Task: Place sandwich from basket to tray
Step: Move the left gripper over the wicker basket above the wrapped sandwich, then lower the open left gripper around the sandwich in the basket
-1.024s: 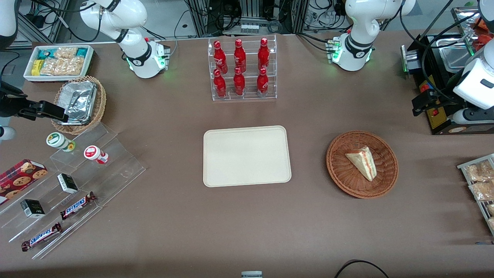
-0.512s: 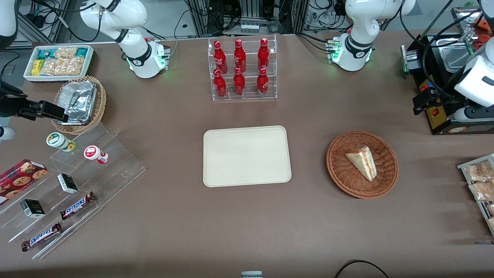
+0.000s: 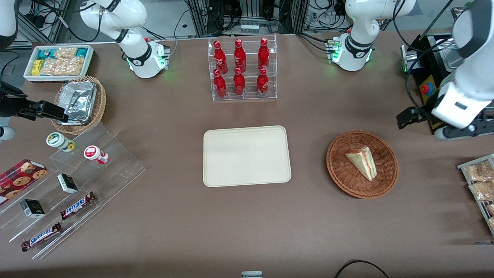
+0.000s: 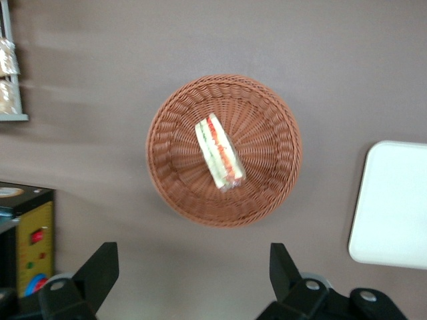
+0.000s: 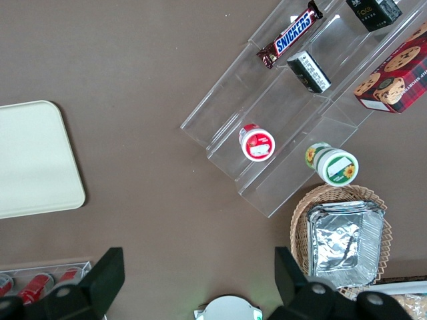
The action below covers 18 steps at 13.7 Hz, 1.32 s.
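The sandwich point(image 3: 362, 162) point(image 4: 219, 152), a pale wedge with red and green filling, lies in the round reddish-brown basket point(image 3: 339, 173) point(image 4: 167, 180). The cream tray point(image 3: 247, 156) point(image 4: 393, 207) sits flat mid-table with nothing on it, beside the basket toward the parked arm's end. My left gripper point(image 3: 406, 117) point(image 4: 192, 273) hangs above the table, a little farther from the front camera than the basket and toward the working arm's end. Its fingers point(image 4: 100, 267) are spread wide, open, with only bare table between them.
A black box with a red button point(image 3: 426, 88) point(image 4: 27, 233) stands close to the gripper. A rack of snack packets point(image 3: 478, 181) point(image 4: 7, 67) sits at the working arm's table edge. A clear rack of red bottles point(image 3: 242, 69) stands farther back than the tray.
The left arm has swung in from the table's end, and its gripper has moved closer to the basket. Sandwich, basket and tray have not moved.
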{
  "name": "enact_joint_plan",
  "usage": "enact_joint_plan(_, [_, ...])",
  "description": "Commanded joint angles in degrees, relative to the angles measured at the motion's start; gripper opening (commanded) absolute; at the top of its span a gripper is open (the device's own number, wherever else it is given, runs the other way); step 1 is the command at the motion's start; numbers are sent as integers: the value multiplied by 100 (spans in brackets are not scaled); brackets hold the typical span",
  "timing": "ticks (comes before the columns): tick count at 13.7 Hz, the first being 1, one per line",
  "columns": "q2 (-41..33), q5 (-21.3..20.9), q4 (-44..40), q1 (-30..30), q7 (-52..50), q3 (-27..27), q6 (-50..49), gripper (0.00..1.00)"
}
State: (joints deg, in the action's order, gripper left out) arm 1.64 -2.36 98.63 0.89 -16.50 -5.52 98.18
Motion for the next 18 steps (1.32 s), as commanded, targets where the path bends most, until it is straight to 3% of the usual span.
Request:
enact_joint_plan(1, [-94,-19,795,34,-651,-1,761,100])
enact_joint_plan(11, [-15,-19,3082,139,-2393,-10,3504,100])
enact_joint_plan(18, [608,-19,3277,148,-2552,-1,4323,100])
